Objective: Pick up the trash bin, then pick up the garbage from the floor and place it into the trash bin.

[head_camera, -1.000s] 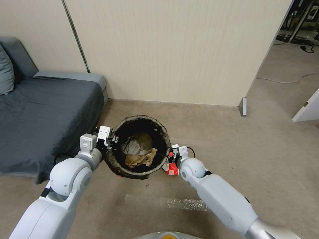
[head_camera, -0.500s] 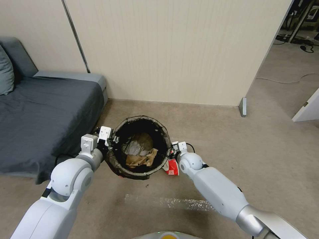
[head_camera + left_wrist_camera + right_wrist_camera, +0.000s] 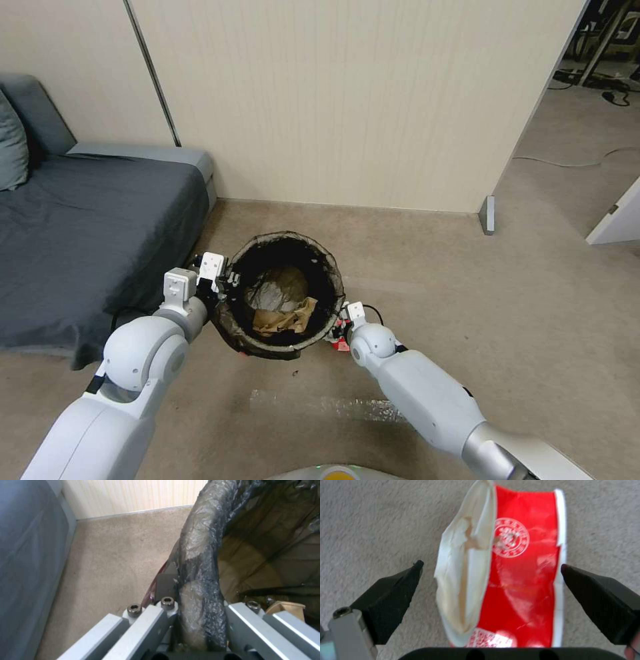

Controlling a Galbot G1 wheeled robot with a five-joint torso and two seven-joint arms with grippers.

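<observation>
Red-and-white wrapper (image 3: 516, 580), frame centre, flat on carpet (image 3: 370, 517): my right gripper (image 3: 490, 580) fingers apart astride it, may skid off; left gripper (image 3: 196, 615) clamped on trash bin (image 3: 283, 293) rim.

One trash bin (image 3: 283, 293) with a dark liner, two pieces of litter inside it — a tan paper bag (image 3: 283, 321) and a pale crumpled piece (image 3: 273, 293) — and one red-and-white wrapper (image 3: 516, 580) on the carpet.

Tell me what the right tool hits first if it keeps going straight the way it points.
Most likely the red-and-white wrapper: the right tool is open, pointing down, with the wrapper lying on the floor between its fingers. The gap left to it is unclear.
</observation>
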